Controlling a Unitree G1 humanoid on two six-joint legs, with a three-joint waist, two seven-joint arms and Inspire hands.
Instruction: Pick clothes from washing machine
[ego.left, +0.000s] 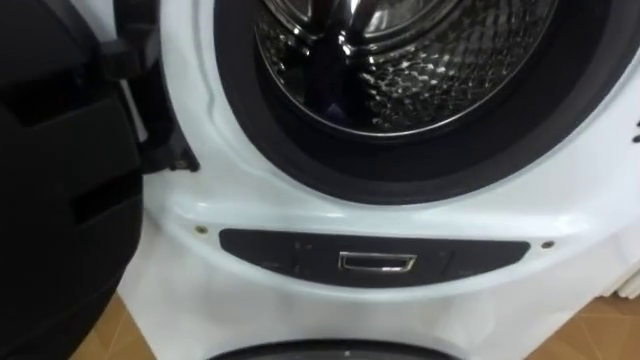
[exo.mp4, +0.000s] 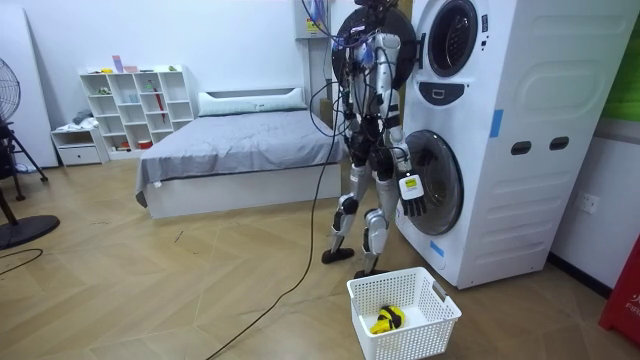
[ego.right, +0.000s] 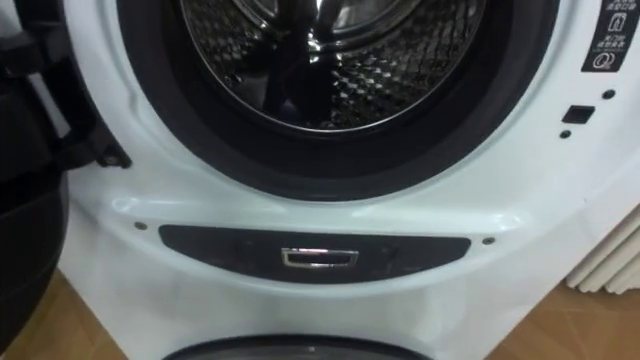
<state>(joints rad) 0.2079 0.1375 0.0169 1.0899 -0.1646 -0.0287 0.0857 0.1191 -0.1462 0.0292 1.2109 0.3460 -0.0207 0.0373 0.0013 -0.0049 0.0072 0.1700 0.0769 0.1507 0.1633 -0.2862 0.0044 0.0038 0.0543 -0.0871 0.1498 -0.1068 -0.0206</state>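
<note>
The stacked washing machine (ego.left: 400, 230) stands right in front of the robot, close enough that the eye views take in the lower half of the upper unit's opening. Its dark door (ego.left: 60, 200) is swung open on the robot's left. The steel drum (ego.left: 420, 80) lies straight ahead, and its axis runs back into the machine. A dark patch low in the drum may be cloth or a reflection; I cannot tell which. On the floor to the robot's right, near the machine's front corner, sits a white basket (exo.mp4: 440, 310). In it lies the one piece of clothing I can be sure of, yellow and black (exo.mp4: 388, 320). The right robot hand (exo.mp4: 415, 205) hangs low in front of the lower unit's round door, with its fingers loose and holding nothing. The drum mouth is well above that hand, so I judge that the next reach must go up and then forward along the drum's axis. The open door leaves the right side the clearer way in
</note>
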